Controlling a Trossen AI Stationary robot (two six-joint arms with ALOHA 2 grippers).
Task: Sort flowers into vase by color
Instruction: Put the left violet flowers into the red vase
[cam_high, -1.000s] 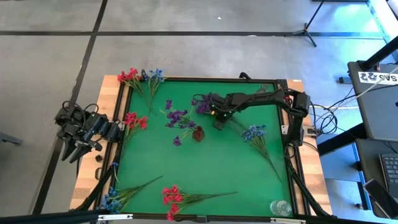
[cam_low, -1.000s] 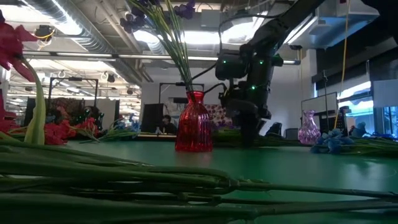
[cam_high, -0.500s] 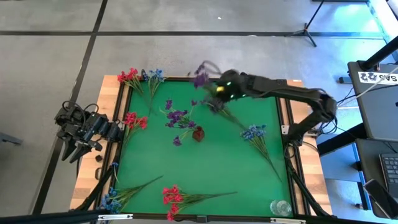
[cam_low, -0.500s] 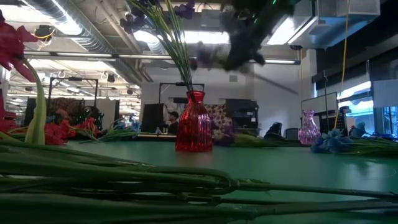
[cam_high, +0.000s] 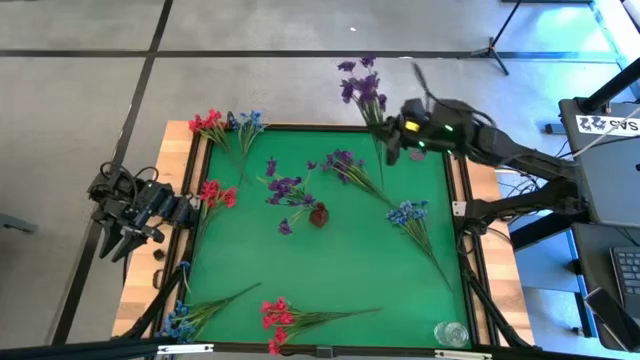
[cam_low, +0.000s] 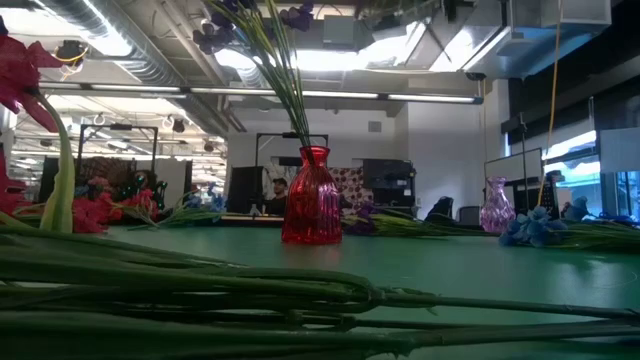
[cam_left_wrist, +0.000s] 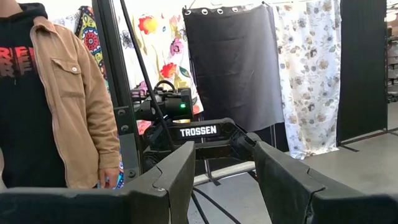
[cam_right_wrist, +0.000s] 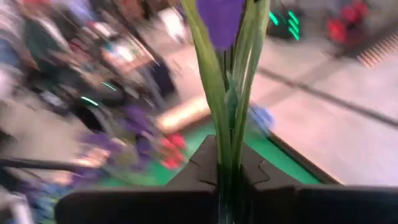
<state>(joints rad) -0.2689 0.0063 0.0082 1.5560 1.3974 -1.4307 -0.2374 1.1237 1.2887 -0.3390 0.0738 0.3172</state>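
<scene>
My right gripper (cam_high: 392, 138) is high above the green mat's far right part, shut on a purple flower sprig (cam_high: 362, 85). Another purple sprig (cam_high: 345, 162) lies flat on the mat below it. A red vase (cam_high: 319, 213) stands mid-mat with purple flowers (cam_high: 285, 188) in it; the low view shows the red vase (cam_low: 312, 200) with stems rising from its neck. Blue flowers (cam_high: 410, 214) and red flowers (cam_high: 214, 192) lie on the mat. My left gripper (cam_high: 125, 235) waits open beyond the table's left edge. My right gripper pinches the purple sprig's green stems (cam_right_wrist: 227, 163) between its two fingers, well below the blossom (cam_right_wrist: 221, 15). The fingers come nearly level from the table's right side. The sprig is lifted clear of the mat, with its blossoms reaching out past the fingertips.
More sprigs lie around the mat's rim: red (cam_high: 207, 122) and blue (cam_high: 250, 121) at the far left corner, blue (cam_high: 180, 318) and red (cam_high: 280, 315) along the near edge. A clear vase (cam_high: 450, 333) stands at the near right corner. A person (cam_left_wrist: 50, 93) stands beyond the left arm.
My right gripper has risen steeply from the mat beside the red vase. It has tipped from pointing down to nearly level. The purple sprig has come up with it, clear of the mat. Another purple sprig stays lying there.
</scene>
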